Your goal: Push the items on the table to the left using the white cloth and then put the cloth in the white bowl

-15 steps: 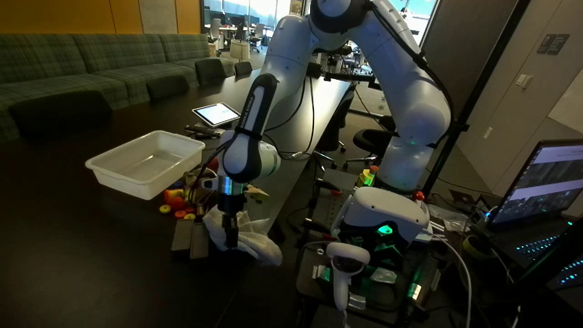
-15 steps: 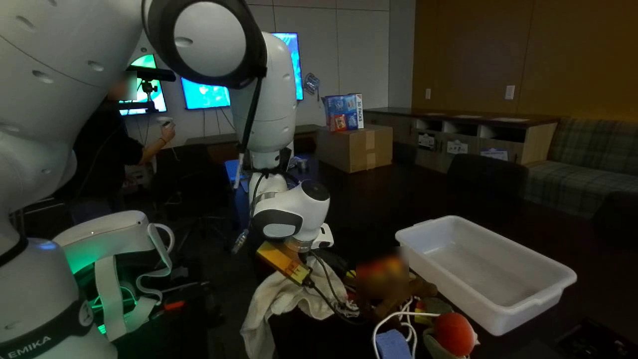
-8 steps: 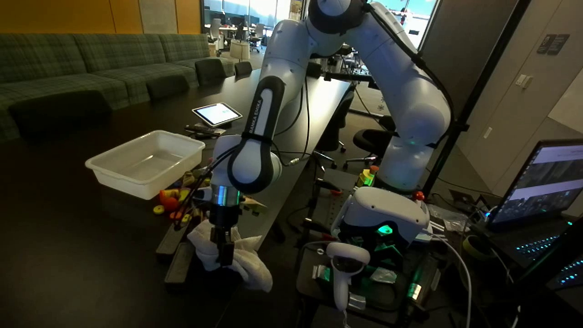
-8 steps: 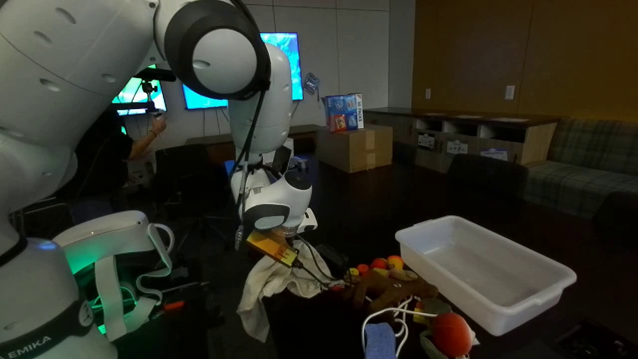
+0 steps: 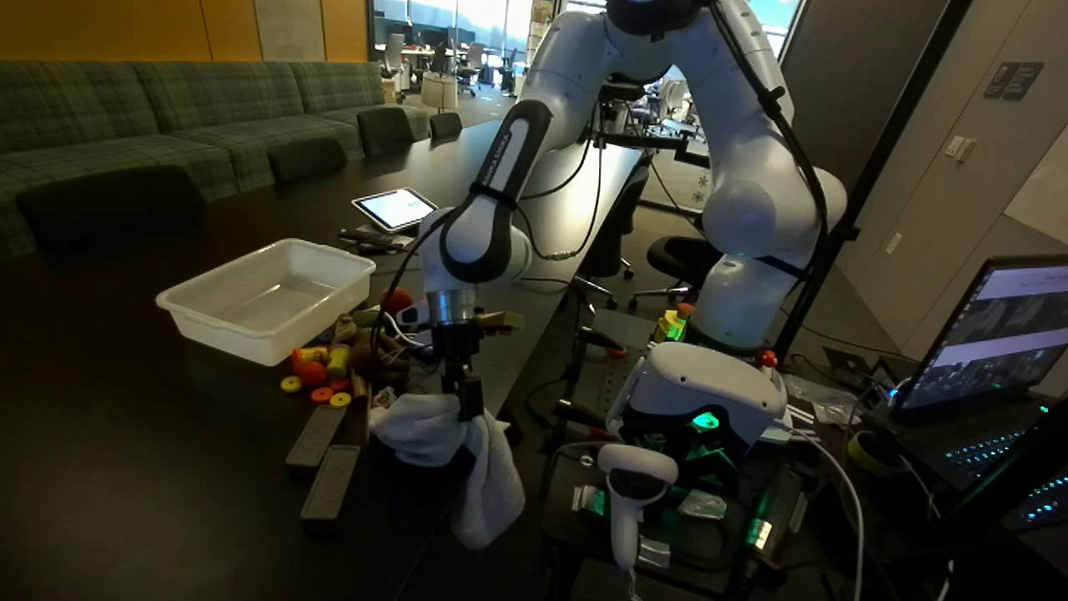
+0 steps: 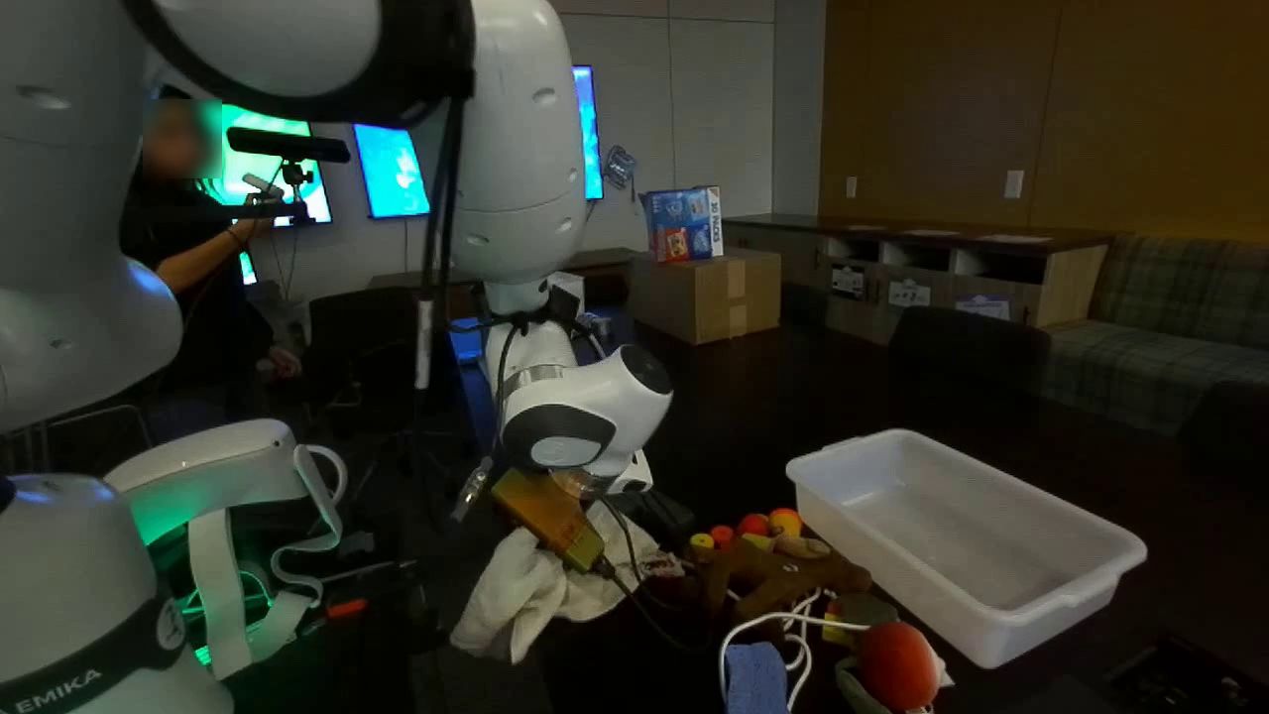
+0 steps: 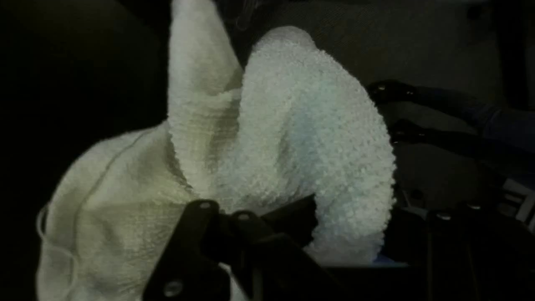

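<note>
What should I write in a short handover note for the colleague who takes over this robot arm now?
The black two-finger gripper is closed on the white terry cloth, which droops from it.
Things: the white rectangular plastic bin, apparently the task's bowl, stands on the dark table. Small red, orange and yellow pieces and a brown plush toy lie near it; two oblong grey-topped blocks lie farther off.
Done: the cloth is gripped.
Left: put the cloth in the bin. Whether the pushing is finished, I cannot tell.
</note>
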